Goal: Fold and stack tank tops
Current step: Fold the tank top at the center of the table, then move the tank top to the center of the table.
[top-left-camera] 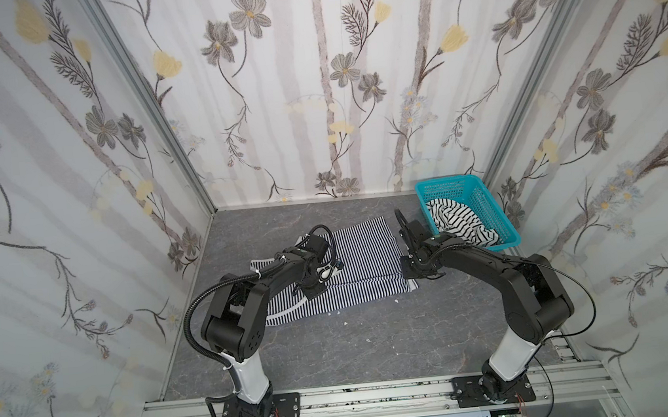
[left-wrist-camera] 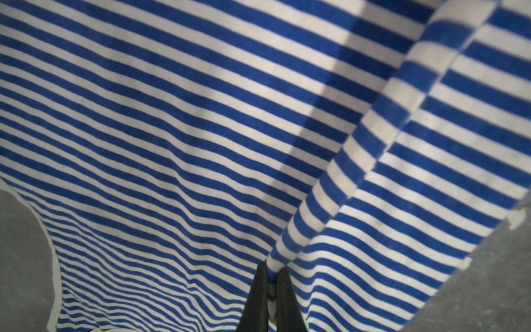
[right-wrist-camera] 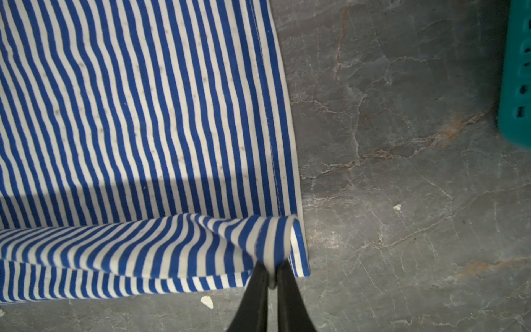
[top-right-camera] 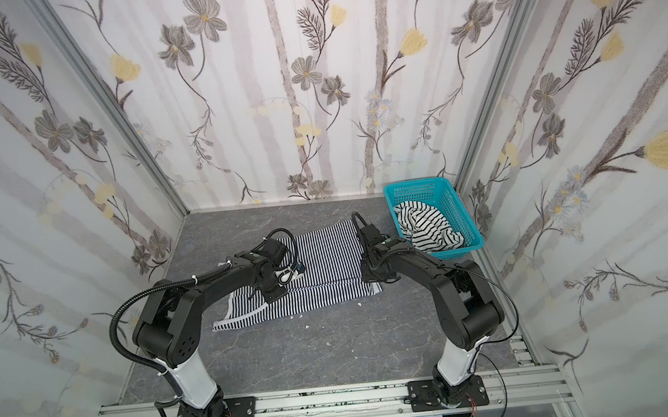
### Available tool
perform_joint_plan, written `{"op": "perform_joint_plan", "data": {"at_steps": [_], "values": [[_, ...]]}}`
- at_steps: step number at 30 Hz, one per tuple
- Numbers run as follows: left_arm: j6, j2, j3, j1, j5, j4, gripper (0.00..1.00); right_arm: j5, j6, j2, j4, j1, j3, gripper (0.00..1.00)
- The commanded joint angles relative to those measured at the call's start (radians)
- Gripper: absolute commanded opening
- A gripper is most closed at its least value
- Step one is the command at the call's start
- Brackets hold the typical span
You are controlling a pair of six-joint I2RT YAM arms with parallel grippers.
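The navy-and-white striped tank top (top-left-camera: 361, 252) (top-right-camera: 328, 251) lies spread on the grey table, and its near part is folded over in a band. My left gripper (left-wrist-camera: 271, 267) (top-left-camera: 310, 290) is shut on a raised ridge of this fabric (left-wrist-camera: 330, 178) near the armhole end. At the hem end, my right gripper (right-wrist-camera: 272, 266) (top-left-camera: 412, 277) is shut on the turned-over corner (right-wrist-camera: 270, 238). The other tank top (top-left-camera: 457, 219) (top-right-camera: 424, 226), white with wider black stripes, lies crumpled in the teal basket (top-left-camera: 441, 182) (top-right-camera: 412, 184) at the back right.
Floral walls close in the table on three sides. The basket's corner (right-wrist-camera: 517, 72) stands close to my right gripper. Small white crumbs (top-left-camera: 345, 323) (right-wrist-camera: 207, 301) lie on the table near the top's front edge. An aluminium rail (top-left-camera: 361, 401) carries both arm bases.
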Motion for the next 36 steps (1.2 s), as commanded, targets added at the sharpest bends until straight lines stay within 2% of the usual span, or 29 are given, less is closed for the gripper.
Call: {"op": "perform_joint_plan", "data": {"at_steps": [1,3,6,8,14,17,22,25,36], "values": [[-0.001,0.015,0.006,0.001,-0.032,-0.004,0.05,0.001,-0.016,0.015,0.027,-0.006,0.015,0.17],[-0.005,0.014,0.003,0.001,-0.032,-0.003,0.07,0.000,-0.020,0.023,0.031,-0.013,0.020,0.23],[-0.011,0.006,0.003,0.001,-0.033,-0.001,0.17,0.000,-0.018,0.033,0.034,-0.025,0.035,0.30],[-0.024,-0.005,0.005,0.001,-0.038,0.002,0.29,-0.008,-0.010,0.021,0.035,-0.023,0.037,0.32],[-0.087,-0.116,-0.011,0.003,-0.015,0.018,0.46,-0.022,0.036,-0.076,0.044,0.041,-0.011,0.35],[-0.099,-0.192,-0.053,0.003,0.001,0.017,0.50,-0.045,0.059,-0.088,0.065,0.084,-0.023,0.33],[-0.062,-0.260,-0.200,0.009,-0.025,0.018,0.49,-0.094,0.074,-0.023,0.128,0.104,-0.039,0.27],[-0.053,-0.283,-0.262,0.044,-0.040,0.027,0.47,-0.120,0.086,0.002,0.156,0.109,-0.050,0.26],[0.007,-0.394,-0.338,0.214,-0.041,0.061,0.48,-0.116,0.125,0.000,0.211,0.129,-0.105,0.29]]}}
